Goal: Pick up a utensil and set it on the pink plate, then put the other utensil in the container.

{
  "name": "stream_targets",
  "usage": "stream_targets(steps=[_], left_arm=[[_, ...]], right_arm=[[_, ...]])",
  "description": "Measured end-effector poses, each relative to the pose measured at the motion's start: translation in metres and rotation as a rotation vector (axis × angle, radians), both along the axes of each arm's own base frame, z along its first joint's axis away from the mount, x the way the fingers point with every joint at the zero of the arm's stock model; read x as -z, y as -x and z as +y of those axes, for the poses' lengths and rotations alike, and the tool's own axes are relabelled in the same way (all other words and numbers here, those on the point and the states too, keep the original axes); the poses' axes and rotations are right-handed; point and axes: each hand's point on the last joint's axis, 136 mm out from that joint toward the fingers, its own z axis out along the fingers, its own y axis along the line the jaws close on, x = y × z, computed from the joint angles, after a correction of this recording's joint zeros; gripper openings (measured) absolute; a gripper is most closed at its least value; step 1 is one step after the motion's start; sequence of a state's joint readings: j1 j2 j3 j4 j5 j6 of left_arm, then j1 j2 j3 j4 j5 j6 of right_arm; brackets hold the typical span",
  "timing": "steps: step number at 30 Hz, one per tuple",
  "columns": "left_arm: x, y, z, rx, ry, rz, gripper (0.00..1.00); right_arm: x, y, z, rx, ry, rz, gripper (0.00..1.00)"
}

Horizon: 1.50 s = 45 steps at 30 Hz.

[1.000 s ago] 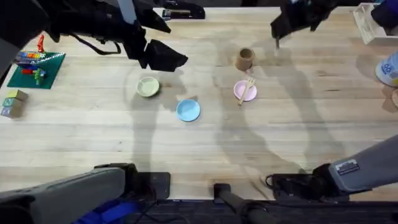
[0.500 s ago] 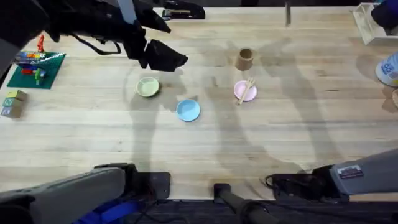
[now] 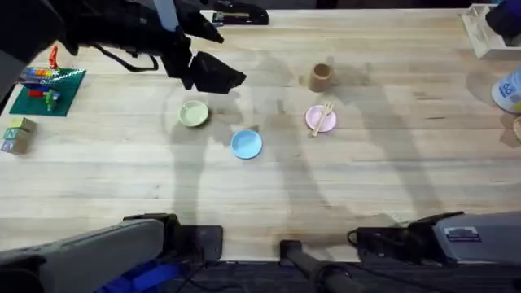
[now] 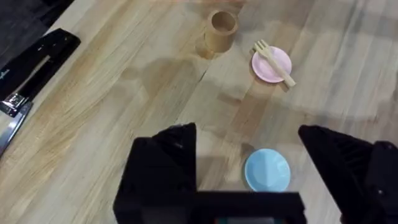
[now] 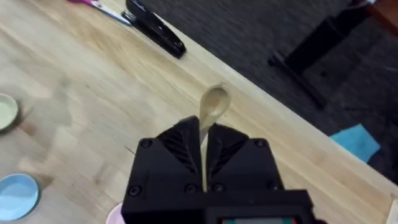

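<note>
**A:** Starting with the overhead view: your fork (image 3: 323,116) lies across the pink plate (image 3: 318,120) right of centre, so that half of the task looks done. The container (image 3: 321,76) stands just above the plate, apart from it. A second ago your right arm hung over the top right of the frame, beyond the container; half a second ago only a thin sliver of it showed at the top edge; now that spot is bare table (image 3: 366,187). I read that as the arm lifting away with its load, not lowering toward the container.

**B:** And the left arm?

**A:** Its dark bulk sits at the upper left, unmoved across all three overhead pictures. In your left wrist view, the left gripper (image 4: 249,155) stands wide apart and empty above the blue plate (image 4: 267,170). Higher in the frame you can see the fork on the pink plate, with the container beside it at top centre.

**B:** Right wrist?

**A:** Your right gripper (image 5: 204,155) is clamped on the spoon (image 5: 210,118), its bowl pointing up and away at frame centre. So the spoon is held in the air and not yet in the container; you need to bring it back over the rim.

**B:** Any writing?

**A:** A black stapler (image 4: 28,68) at the left edge of the left wrist view carries white lettering, too small to read.
</note>
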State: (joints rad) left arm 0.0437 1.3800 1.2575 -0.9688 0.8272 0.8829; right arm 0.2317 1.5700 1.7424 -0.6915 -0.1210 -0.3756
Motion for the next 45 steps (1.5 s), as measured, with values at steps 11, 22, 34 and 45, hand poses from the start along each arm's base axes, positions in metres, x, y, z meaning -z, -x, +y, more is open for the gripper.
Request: stream_targets(steps=[11,22,34,45], left_arm=[[0.0,0.0,0.0,0.0,0.0,0.0,0.995],[0.0,0.0,0.0,0.0,0.0,0.0,0.996],[0.0,0.0,0.0,0.0,0.0,0.0,0.995],[0.0,0.0,0.0,0.0,0.0,0.0,0.996]], right_arm=[[-0.02,0.032,0.013,-0.224,-0.159,-0.208,0.031],[0.001,0.049,0.011,-0.482,-0.325,-0.287,0.031],[0.031,0.037,0.003,-0.667,-0.356,-0.371,0.031],[0.073,0.027,-0.002,-0.774,-0.331,-0.383,0.031]])
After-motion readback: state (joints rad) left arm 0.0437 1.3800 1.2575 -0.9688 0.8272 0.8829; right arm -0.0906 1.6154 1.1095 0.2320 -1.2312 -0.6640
